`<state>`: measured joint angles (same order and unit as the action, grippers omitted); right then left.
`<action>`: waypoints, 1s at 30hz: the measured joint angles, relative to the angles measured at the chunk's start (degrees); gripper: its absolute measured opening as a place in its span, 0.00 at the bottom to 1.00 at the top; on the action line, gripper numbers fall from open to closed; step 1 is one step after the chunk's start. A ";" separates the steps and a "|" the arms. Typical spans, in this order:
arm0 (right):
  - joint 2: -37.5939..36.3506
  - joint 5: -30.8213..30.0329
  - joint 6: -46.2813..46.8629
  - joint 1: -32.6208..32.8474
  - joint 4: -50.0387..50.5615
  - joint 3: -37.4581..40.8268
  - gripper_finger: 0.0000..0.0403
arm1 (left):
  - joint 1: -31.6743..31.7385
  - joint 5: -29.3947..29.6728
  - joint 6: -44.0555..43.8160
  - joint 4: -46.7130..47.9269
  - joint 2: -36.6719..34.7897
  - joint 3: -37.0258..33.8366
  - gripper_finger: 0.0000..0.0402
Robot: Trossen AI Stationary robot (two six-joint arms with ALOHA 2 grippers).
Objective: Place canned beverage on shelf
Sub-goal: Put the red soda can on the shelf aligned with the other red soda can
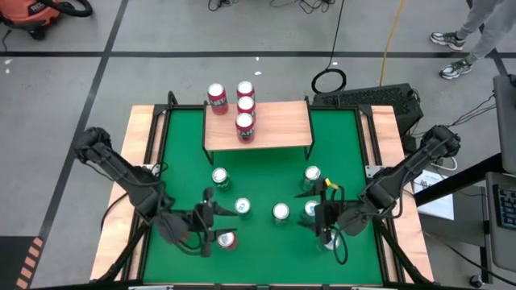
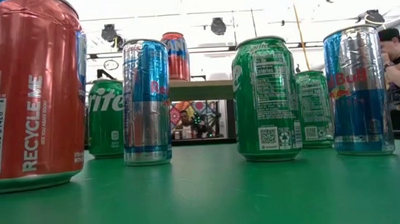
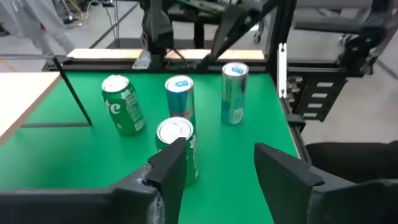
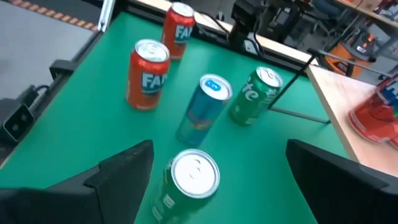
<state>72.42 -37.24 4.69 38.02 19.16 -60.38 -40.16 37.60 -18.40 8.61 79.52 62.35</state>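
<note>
The shelf (image 1: 270, 121) sits at the upper middle of the green table (image 1: 266, 181), its long side running left to right; four red cans (image 1: 244, 109) stand upright on its left part. Lower left, the left gripper (image 1: 208, 223) stands spread beside a red can (image 1: 226, 240). Lower right, the right gripper (image 1: 322, 213) gapes wide around nothing. A person's legs (image 1: 472, 32) show at upper right.

green table (image 1: 181, 173): seven upright cans, shelf | shelf (image 1: 278, 125): four red cans (image 1: 245, 117) standing
</note>
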 joint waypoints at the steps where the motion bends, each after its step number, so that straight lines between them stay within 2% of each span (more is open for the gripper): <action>1: 0.00 0.04 -0.06 -0.01 -1.00 0.42 0.89 | 0.10 0.00 -0.78 0.61 0.68 0.48 0.49; 8: 0.68 3.13 0.42 0.33 -6.69 3.25 0.89 | 0.27 -0.13 -13.50 6.72 2.44 1.99 0.67; 15: 2.94 4.26 -1.17 0.46 -12.29 4.09 0.89 | -2.81 -2.33 -22.77 14.48 3.38 2.01 0.82; 19: 3.97 6.14 -2.94 0.48 -15.71 4.09 0.89 | -3.21 -5.95 -26.62 16.30 4.01 1.99 0.84; 30: 8.34 12.44 -7.09 0.46 -24.80 4.09 0.89 | -4.17 -7.50 -29.01 18.78 6.28 2.05 0.84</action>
<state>80.77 -24.80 -2.40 38.48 -5.64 -56.29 -44.33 30.11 -47.41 27.39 85.80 64.40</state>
